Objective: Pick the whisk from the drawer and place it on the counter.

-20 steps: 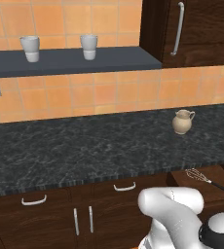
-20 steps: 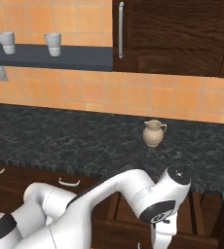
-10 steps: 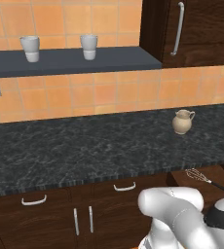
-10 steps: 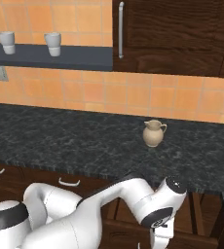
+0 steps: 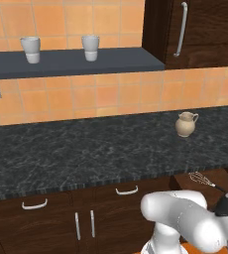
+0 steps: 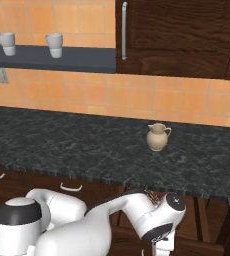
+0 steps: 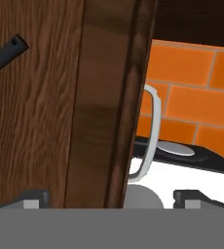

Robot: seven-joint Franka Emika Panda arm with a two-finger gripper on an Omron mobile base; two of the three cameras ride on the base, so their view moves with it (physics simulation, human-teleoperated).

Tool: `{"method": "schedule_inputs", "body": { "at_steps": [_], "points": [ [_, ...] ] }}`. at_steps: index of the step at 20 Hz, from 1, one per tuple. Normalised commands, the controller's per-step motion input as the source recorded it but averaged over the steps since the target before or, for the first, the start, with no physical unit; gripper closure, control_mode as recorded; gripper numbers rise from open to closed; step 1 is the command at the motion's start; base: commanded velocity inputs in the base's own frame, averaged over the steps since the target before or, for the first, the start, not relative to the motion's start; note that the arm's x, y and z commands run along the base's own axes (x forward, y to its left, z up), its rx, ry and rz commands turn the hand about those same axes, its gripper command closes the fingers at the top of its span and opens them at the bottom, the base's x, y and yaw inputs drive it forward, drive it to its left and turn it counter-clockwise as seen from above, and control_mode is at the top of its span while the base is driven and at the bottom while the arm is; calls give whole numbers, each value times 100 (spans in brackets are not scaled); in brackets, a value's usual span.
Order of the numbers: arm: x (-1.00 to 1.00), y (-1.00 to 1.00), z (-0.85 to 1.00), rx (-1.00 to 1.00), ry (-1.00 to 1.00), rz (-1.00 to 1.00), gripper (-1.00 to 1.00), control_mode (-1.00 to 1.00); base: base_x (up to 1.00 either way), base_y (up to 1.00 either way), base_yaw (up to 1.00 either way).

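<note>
Below the black marble worktop (image 5: 101,149), the drawer (image 5: 205,186) stands pulled out, and the whisk (image 5: 205,180) lies inside it on the wood floor, wire head toward the cabinets, dark handle toward the arm. From the hand camera, the whisk's handle end shows over the drawer floor beside the drawer's front wall and silver pull (image 7: 153,133). The claw (image 7: 111,197) is spread wide with nothing between its fingers. A beige jug (image 5: 186,123) stands on the worktop behind the drawer.

Beige jug (image 5: 186,124); two cups (image 5: 90,47) on shelf (image 5: 71,61).
</note>
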Motion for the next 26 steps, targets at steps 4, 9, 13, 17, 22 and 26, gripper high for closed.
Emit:
{"method": "schedule_inputs", "body": {
  "at_steps": [4,9,13,17,22,26],
  "points": [
    [11,0,-40,0,-6,0,-100,-100,0,0,0],
    [-20,-4,-17,1,6,-1,-100,-100,0,0,0],
    [-96,-31,-3,0,13,-9,-100,-100,0,0,0],
    [-100,-52,0,6,5,-13,-100,-100,0,0,0],
    [-94,-37,18,8,4,-17,-100,-100,0,0,0],
    [-7,0,100,6,3,-33,-100,-100,0,0,0]
  ]
}}
